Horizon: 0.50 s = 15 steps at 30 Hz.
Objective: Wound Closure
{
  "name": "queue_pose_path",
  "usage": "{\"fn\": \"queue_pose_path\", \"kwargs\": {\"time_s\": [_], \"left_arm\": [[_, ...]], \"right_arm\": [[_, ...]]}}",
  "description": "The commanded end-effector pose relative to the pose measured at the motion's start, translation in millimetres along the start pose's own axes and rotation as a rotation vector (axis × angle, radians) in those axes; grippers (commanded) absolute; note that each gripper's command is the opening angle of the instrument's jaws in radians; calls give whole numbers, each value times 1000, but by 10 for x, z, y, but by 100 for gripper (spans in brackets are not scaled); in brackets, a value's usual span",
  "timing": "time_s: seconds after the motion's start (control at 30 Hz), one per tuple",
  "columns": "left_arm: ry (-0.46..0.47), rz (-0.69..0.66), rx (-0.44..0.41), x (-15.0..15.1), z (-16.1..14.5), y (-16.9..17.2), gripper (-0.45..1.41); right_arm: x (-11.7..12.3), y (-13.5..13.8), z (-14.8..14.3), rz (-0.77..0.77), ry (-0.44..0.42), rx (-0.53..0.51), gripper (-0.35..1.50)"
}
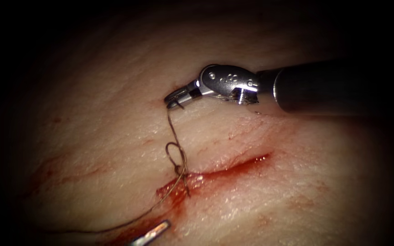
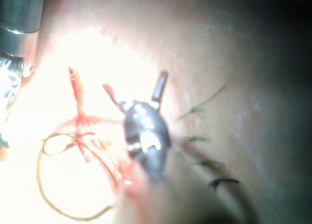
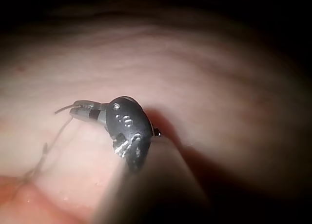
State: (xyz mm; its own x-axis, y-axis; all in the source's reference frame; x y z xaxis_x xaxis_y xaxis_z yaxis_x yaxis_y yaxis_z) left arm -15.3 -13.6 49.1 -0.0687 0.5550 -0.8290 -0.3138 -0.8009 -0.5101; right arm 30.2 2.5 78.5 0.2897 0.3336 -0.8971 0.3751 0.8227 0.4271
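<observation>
Dark shaft [image 1: 324,86], silver riveted wrist [image 1: 226,79], slim metal jaws

The left hand [image 1: 153,233] is cut off by the endoscope view's edge at six o'clock. The thread [image 1: 115,226] fades into darkness toward eight o'clock, its end hidden.

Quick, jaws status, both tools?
Left tool: open, holding nothing.
Right tool: shut on the thread above the cut.
</observation>
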Motion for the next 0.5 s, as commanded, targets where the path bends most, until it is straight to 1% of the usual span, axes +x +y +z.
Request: {"fn": "queue_pose_path", "kwargs": {"time_s": [0.03, 0.13, 0.17, 0.2, 0.23, 0.27, 0.3, 0.4, 0.5], "left_arm": [[-3, -5, 3, -8, 5, 4, 98], [-9, -9, 42, -14, 15, -21, 98], [-14, 8, 60, -17, 19, -34, 98], [-16, 19, 66, -18, 20, -38, 96], [-36, 44, 92, -22, 20, -47, 89], [-55, 63, 99, -24, 18, -50, 86], [-112, 70, 114, -26, 12, -59, 81], [-175, 70, 121, -30, 1, -70, 74], [-285, 75, 130, -40, -8, -81, 71]], "right_arm": [[-4, 3, 7, 0, 1, 2, -35], [-4, 3, 7, 0, 1, 2, -35], [-4, 3, 7, 0, 1, 2, -35], [-4, 3, 7, 0, 1, 2, -35], [-4, 2, 6, -1, 1, 3, -35], [-4, 2, 6, -1, 1, 3, -35], [-4, 2, 5, -1, -1, 4, -35], [-4, 1, 3, -1, -1, 5, -35], [-4, 1, 3, 0, -1, 8, -35]]}}
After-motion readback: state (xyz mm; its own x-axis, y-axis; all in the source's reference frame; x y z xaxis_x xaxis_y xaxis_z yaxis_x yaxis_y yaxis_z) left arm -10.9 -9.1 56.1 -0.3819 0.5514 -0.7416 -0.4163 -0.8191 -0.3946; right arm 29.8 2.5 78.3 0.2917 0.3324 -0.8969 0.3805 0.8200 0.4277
